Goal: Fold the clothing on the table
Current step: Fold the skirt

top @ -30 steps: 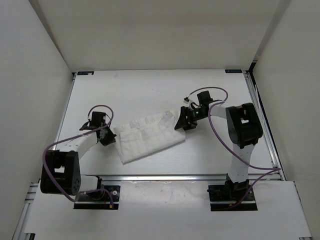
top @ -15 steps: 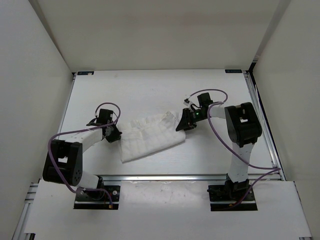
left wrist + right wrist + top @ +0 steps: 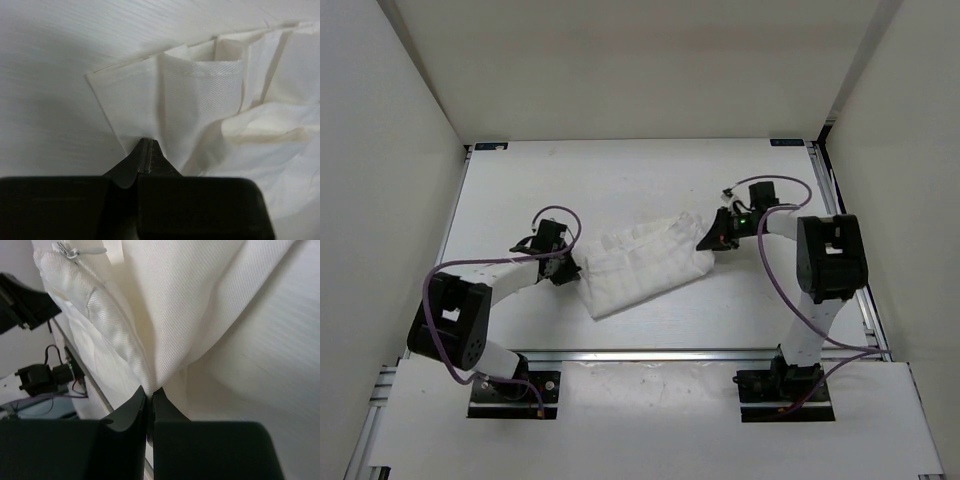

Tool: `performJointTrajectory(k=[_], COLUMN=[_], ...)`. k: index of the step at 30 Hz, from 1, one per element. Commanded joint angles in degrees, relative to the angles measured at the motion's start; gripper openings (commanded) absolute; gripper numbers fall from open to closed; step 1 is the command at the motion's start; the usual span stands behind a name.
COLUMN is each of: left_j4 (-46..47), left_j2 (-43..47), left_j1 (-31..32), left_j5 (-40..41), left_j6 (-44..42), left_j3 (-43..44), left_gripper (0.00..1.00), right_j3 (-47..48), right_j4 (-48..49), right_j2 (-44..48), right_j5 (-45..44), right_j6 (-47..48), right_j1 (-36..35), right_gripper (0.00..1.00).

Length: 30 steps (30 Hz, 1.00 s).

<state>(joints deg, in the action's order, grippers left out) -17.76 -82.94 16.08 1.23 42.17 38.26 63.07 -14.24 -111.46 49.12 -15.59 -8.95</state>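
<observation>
The clothing (image 3: pixel 645 265) is a thin white ribbed fabric piece, bunched and creased, lying in the middle of the table (image 3: pixel 620 180). My left gripper (image 3: pixel 572 274) is shut on the clothing's left edge. In the left wrist view the fabric (image 3: pixel 190 95) rises in folds straight from the closed tips of that gripper (image 3: pixel 145 142). My right gripper (image 3: pixel 706 243) is shut on the clothing's right end. The right wrist view shows cloth (image 3: pixel 165 305) pinched between the tips of the right gripper (image 3: pixel 150 390), stretching away towards the left arm.
White walls (image 3: pixel 390 150) enclose the table on three sides. Metal rails (image 3: pixel 840 240) run along its side and near edges. Purple cables (image 3: pixel 775 185) loop from both arms above the tabletop.
The right gripper has shut on the clothing's right end and pulled back to the right. The left gripper has moved right with its edge. The whole cloth has shifted right.
</observation>
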Motion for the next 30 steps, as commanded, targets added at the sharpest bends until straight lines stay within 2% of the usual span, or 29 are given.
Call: performJointTrajectory(k=[1,6,10,18,23,30], left_j4=[0.8,2.8,3.2,3.0,2.8,2.6], left_j2=[-3.6,-10.1,-13.8,-14.5,-13.5,-12.7], left_j1=[4.6,10.0,12.0,11.9,10.7,10.1], left_j5=[-1.7,-5.3,-5.9,-6.4,-5.9,-5.8], left_j6=[2.0,3.5,3.9,4.2,3.9,3.2], left_j3=[0.8,5.3,8.7,11.0,9.7,9.0], left_gripper=[0.00,0.00,0.00,0.00,0.00,0.00], right_j3=[-1.4,-3.5,-1.5,9.7,15.9,23.0], right_j4=[-4.6,-8.3,-10.8,-15.6,-16.3,-16.8], right_j2=[5.9,11.8,14.8,15.0,11.4,3.6], right_j5=[-4.3,-8.5,-9.3,-8.9,-6.9,-4.2], right_j6=[2.8,5.8,7.2,7.3,6.7,5.7], right_j1=[4.6,8.7,7.3,-5.0,-13.6,-21.4], right_gripper=[0.00,0.00,0.00,0.00,0.00,0.00])
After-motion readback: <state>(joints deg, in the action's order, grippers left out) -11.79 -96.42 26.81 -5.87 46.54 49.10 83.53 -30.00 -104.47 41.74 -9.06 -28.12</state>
